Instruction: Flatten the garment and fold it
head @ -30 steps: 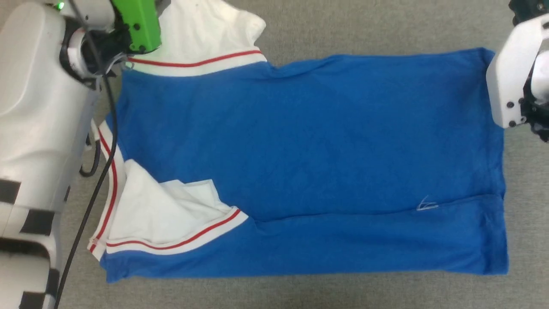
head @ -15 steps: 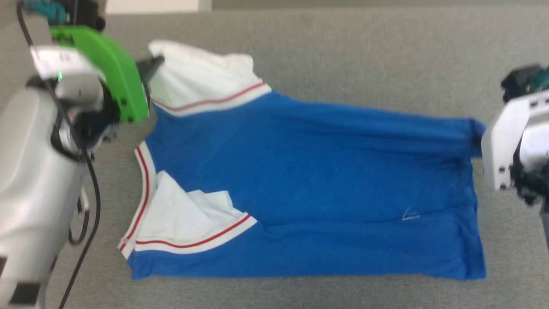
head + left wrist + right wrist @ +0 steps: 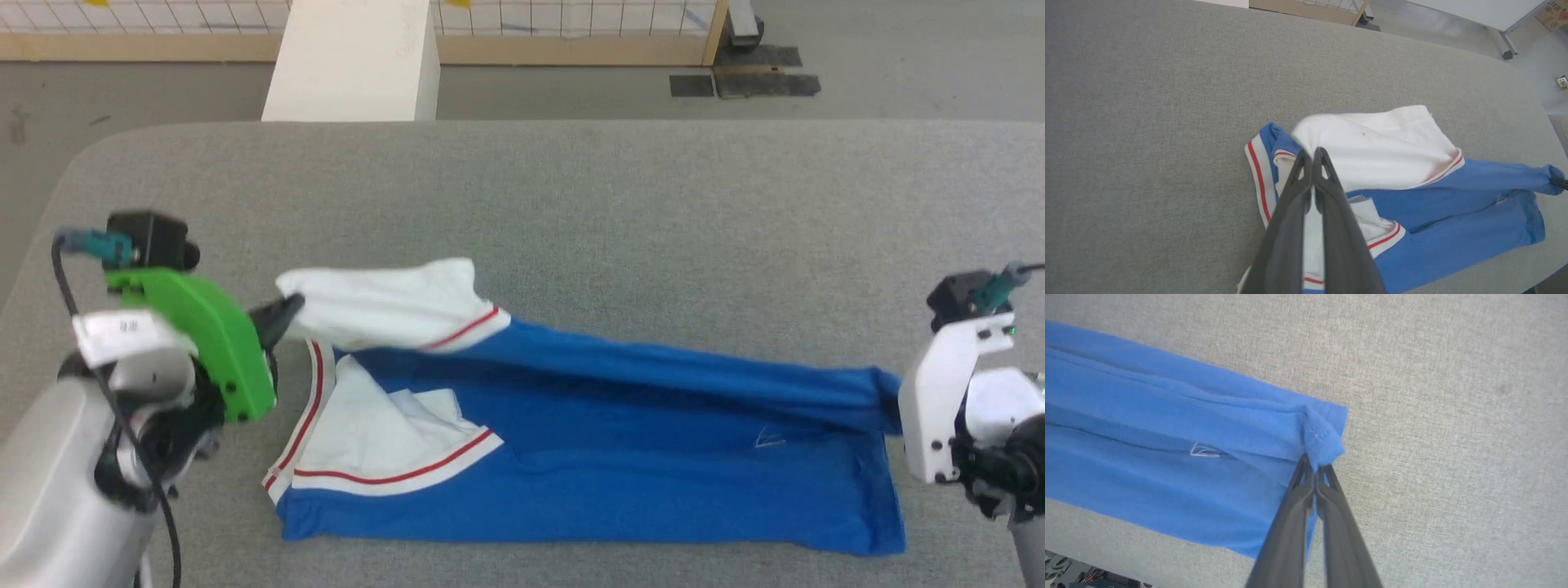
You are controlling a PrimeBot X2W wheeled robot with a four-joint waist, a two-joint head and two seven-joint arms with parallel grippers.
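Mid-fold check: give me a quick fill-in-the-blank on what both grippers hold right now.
1. The left gripper is shut on the garment's white ____.
2. The right gripper is shut on a ____ hem corner.
3. The sleeve trim carries a ____ stripe.
Missing words: sleeve; blue; red.
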